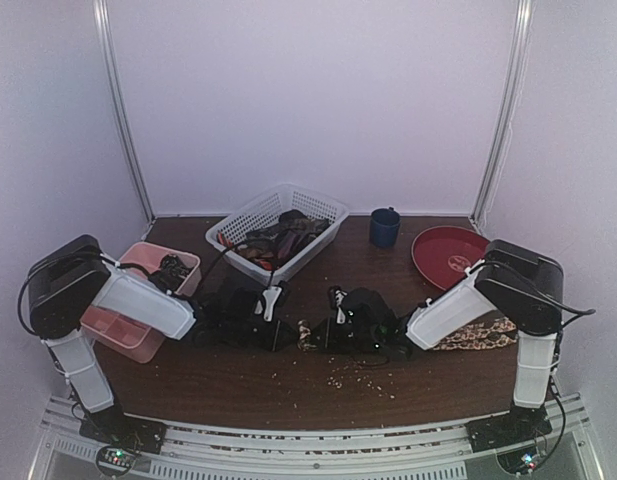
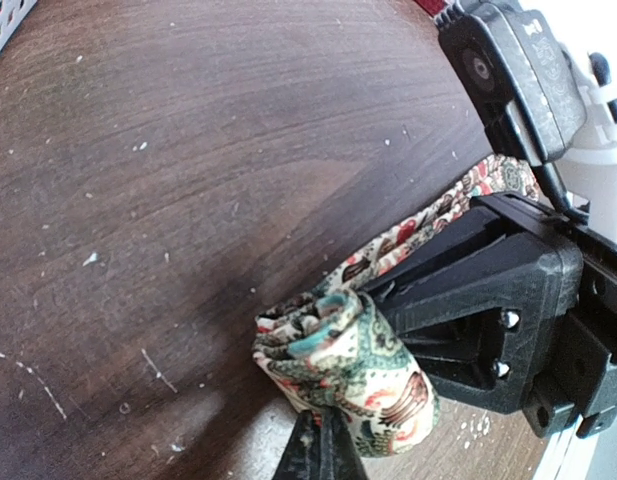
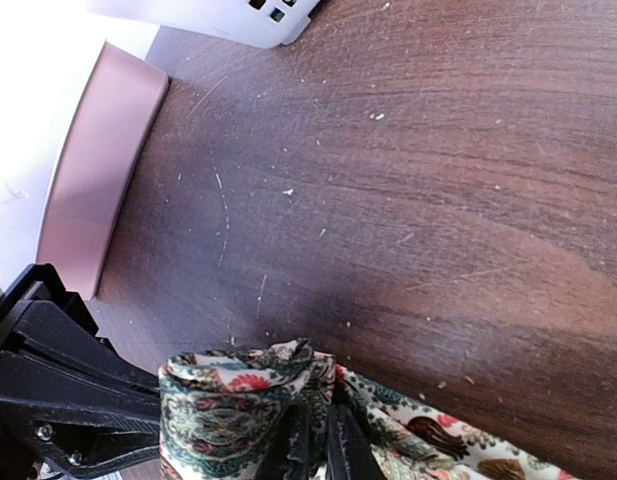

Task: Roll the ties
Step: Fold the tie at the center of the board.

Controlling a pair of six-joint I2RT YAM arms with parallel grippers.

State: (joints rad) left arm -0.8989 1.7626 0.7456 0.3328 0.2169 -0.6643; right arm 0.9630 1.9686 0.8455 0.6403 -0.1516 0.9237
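Note:
A tan-brown floral tie (image 1: 468, 335) lies on the wooden table, its long part running right under the right arm. Its left end is wound into a small roll (image 1: 308, 335) between the two grippers. In the left wrist view the roll (image 2: 340, 365) stands in front of my left gripper (image 2: 320, 440), which is shut on its lower edge. In the right wrist view my right gripper (image 3: 318, 445) is shut on the tie (image 3: 238, 410) right beside the roll. The grippers face each other, almost touching. Other dark ties (image 1: 278, 238) lie heaped in the basket.
A white lattice basket (image 1: 323, 205) stands at the back centre. A pink compartment tray (image 1: 118, 335) sits at the left under the left arm. A blue cup (image 1: 384, 227) and a red plate (image 1: 443, 255) stand at the back right. Crumbs (image 1: 363, 378) dot the table's front.

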